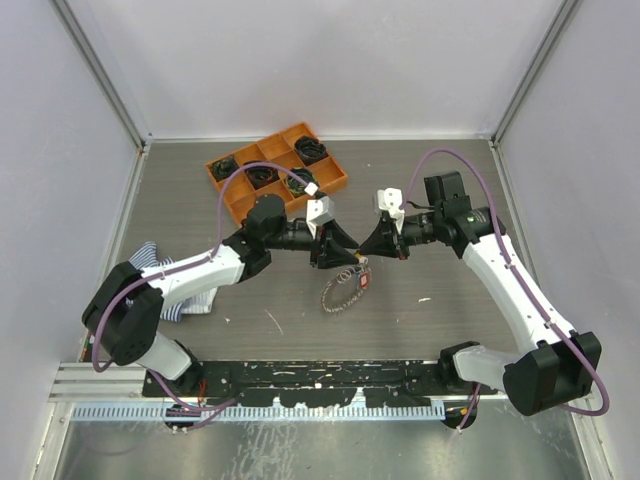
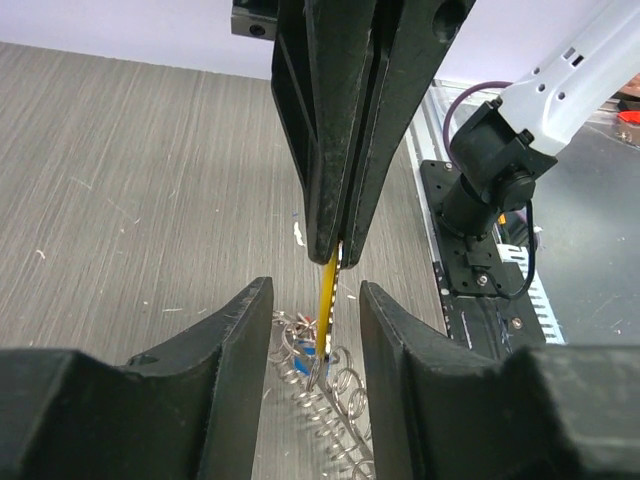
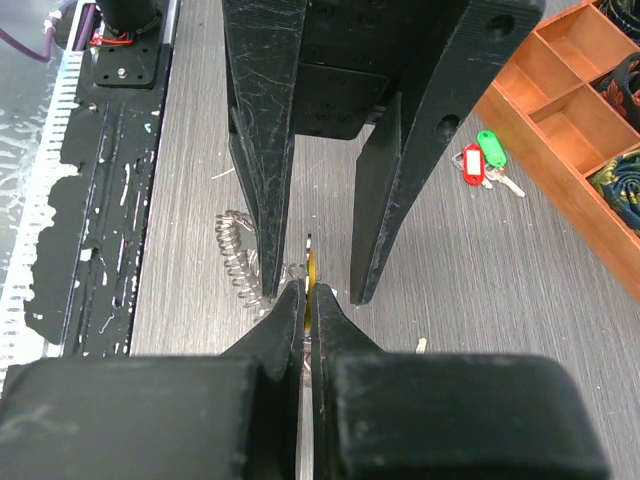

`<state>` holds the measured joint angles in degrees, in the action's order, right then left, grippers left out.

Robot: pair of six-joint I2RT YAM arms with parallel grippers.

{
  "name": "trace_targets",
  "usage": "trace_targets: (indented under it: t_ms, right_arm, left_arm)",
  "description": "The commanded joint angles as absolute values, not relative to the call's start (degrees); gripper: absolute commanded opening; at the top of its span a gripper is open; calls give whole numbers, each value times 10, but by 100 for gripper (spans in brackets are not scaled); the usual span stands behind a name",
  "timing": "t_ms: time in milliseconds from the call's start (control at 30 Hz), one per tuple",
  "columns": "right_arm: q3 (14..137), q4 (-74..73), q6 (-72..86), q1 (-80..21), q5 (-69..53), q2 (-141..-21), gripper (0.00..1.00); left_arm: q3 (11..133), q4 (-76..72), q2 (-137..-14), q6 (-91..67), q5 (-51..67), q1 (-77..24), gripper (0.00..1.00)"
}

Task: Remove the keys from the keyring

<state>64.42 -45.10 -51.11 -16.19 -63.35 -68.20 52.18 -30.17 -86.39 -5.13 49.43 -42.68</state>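
Right end effector (image 3: pixel 308 292) clamps the yellow-tagged key (image 2: pixel 326 300), likely light and slippery; left end effector (image 2: pixel 314 292), apart, straddles its flat tag above the keyring (image 1: pixel 343 291)

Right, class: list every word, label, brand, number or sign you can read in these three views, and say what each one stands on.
No text can be read in any view.
Red plastic key tag, white paper insert: looks blank, too small to be sure.
Green plastic key tag: no writing visible.
Yellow plastic key tag: seen edge-on, face hidden.
Orange plastic compartment tray: no markings seen.
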Motion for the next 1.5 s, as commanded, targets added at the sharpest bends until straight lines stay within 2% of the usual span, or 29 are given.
trace_targets:
  t_ms: [0, 233, 500, 700, 833, 867, 1000, 1100, 1167, 1267, 1400, 1467]
  right_arm:
    - [669, -432, -513, -167, -661, -679, 1]
    - [668, -430, -511, -168, -660, -679, 1]
    - [668, -430, -510, -169, -661, -676, 1]
    - [665, -429, -509, -170, -664, -675, 1]
    - [665, -429, -505, -170, -668, -674, 1]
    - [664, -430, -504, -170, -673, -674, 3]
    - [658, -431, -500, -168, -685, -670, 39]
    - [662, -433, -492, -156, -691, -667, 56]
    - [671, -443, -491, -139, -695, -663, 60]
    - [672, -451, -491, -118, -703, -656, 61]
    - [631, -391, -442, -114, -710, -655, 58]
    - [596, -308, -367, -115, -710, -659, 52]
  left_arm:
    - [557, -306, -867, -52, 519, -432, 40]
    - [571, -283, -878, -47, 532, -436, 29]
    - [582, -244, -878, -26, 539, -436, 27]
    - [585, -253, -881, -38, 545, -436, 0]
    - [583, -245, -871, -39, 536, -436, 0]
    - [580, -244, -866, -41, 526, -436, 0]
    - [560, -257, -849, -73, 482, -435, 0]
    - [543, -258, -833, -106, 431, -435, 0]
    - [530, -259, -821, -130, 396, -435, 0]
    - [504, -262, -802, -173, 328, -435, 0]
    - [479, -263, -771, -238, 223, -436, 0]
    - [477, -252, -759, -269, 189, -437, 0]
